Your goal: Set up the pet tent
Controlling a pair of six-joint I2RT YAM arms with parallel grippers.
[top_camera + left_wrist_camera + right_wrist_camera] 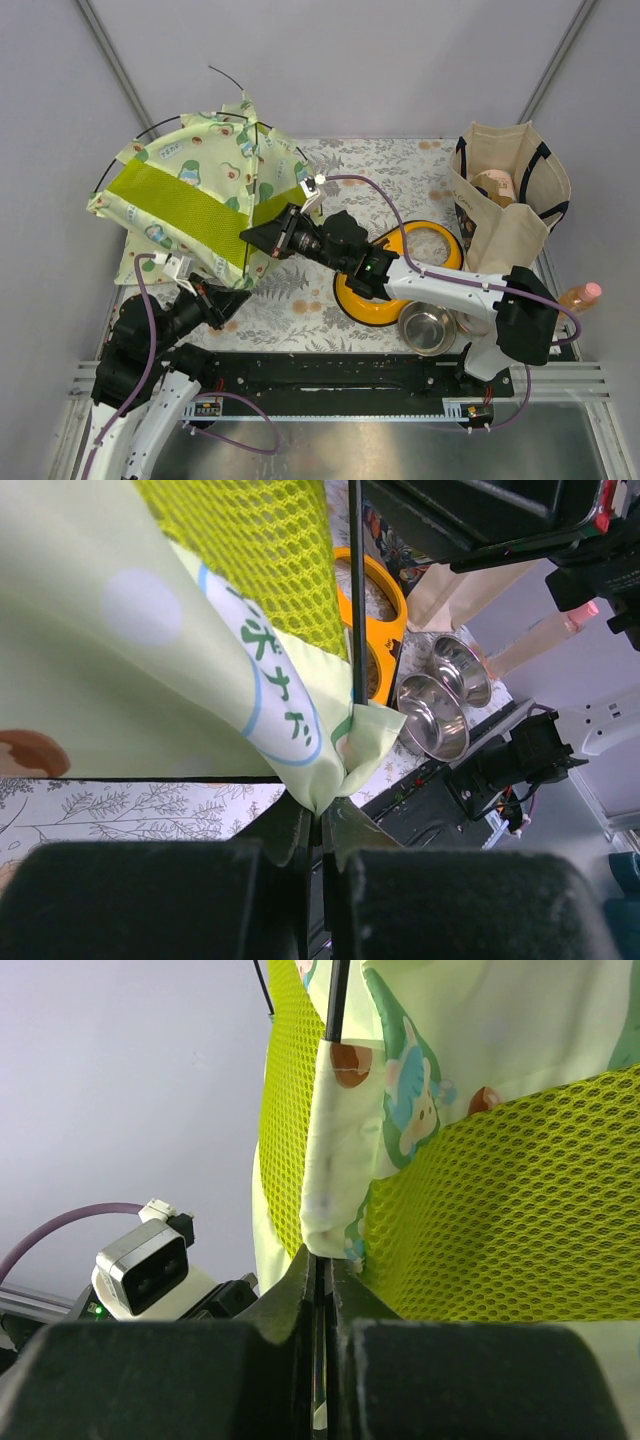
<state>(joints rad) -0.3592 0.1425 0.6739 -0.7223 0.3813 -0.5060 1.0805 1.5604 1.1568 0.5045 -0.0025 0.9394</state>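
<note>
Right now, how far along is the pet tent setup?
Done: black poles already run through the pet tent, which is half raised. In hand: left gripper pinches a fabric corner, right gripper the fabric sleeve partway up a pole. Left: it sags lopsided; one pole end pokes free.

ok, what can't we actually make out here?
- Top view: pet tent interior, covered by its own fabric.
- Left wrist: lower end of the black pole, inside a fabric pocket; top cut by the edge.
- Top view: tote bag contents, mostly behind its walls.
- Right wrist: whether the right gripper pinches pole or only fabric; folds hide it.
</note>
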